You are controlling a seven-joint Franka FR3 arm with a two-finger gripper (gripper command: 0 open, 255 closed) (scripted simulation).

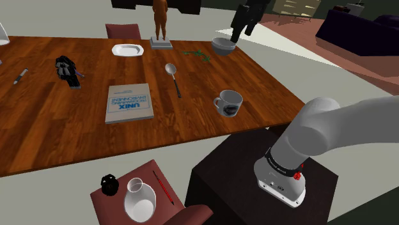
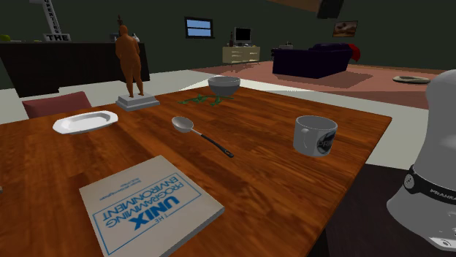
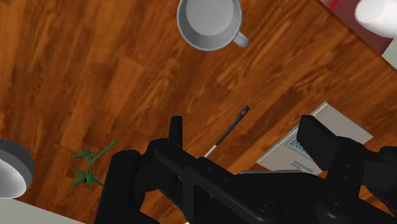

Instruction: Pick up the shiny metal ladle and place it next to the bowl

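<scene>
The metal ladle (image 1: 172, 75) lies flat on the wooden table (image 1: 77, 140), its round cup toward the far side and its dark handle toward the near edge; it also lies mid-table in the second exterior view (image 2: 199, 133). The grey bowl (image 1: 222, 45) stands near the far edge, to the right of the ladle in the shoulder view (image 2: 223, 85). My black gripper (image 1: 238, 32) hangs open high above the table, near the bowl. In the wrist view the fingers (image 3: 175, 130) stand wide apart around nothing, with the ladle's handle (image 3: 229, 130) far below and the bowl (image 3: 13, 168) off to one side.
A mug (image 1: 228, 102) stands near the table's right edge, a UNIX book (image 1: 129, 102) at the middle. A white plate (image 1: 126, 50), a brown statue (image 1: 160, 22) and a green sprig (image 1: 198, 55) sit along the far side. A black object (image 1: 67, 69) lies toward the left.
</scene>
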